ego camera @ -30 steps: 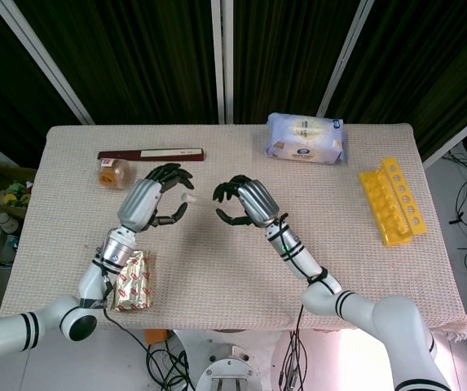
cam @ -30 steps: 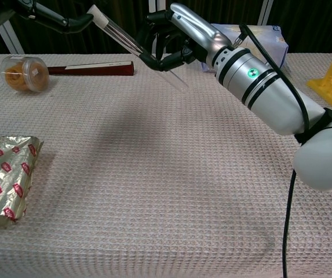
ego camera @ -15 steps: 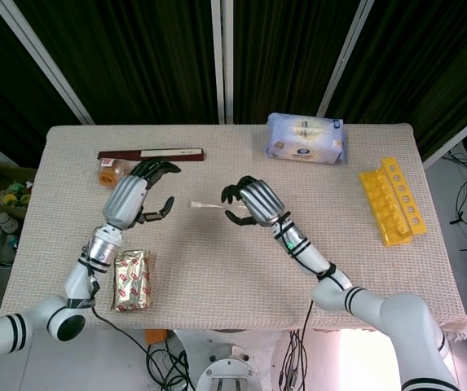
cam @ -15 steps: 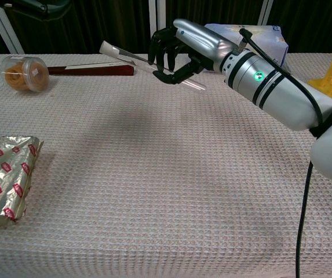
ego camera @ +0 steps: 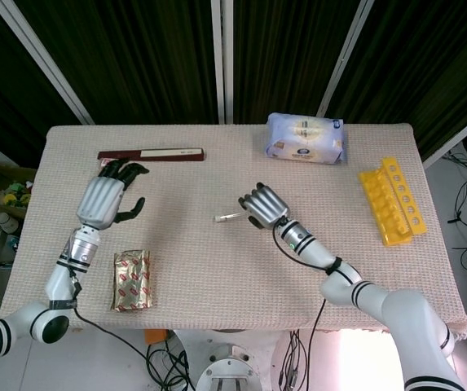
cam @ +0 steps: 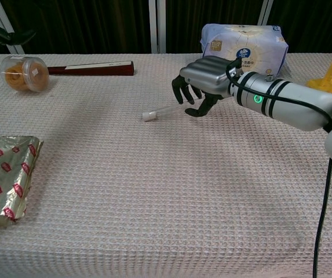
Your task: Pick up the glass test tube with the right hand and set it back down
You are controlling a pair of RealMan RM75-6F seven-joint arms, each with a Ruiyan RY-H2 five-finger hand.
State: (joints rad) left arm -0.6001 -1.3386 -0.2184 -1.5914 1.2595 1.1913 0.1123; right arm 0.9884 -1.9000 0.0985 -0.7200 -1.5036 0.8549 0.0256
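- Beige woven cloth covers the table (ego camera: 217,269), with dark curtains behind its far edge.
- Near the table's middle lies the glass test tube (cam: 164,110), its capped end toward the left edge.
- Right hand (ego camera: 262,207) hovers palm-down over the tube's other end, fingers curled around it; whether they grip it I cannot tell.
- Left hand (ego camera: 103,199) is raised near the left edge, fingers apart, holding nothing.
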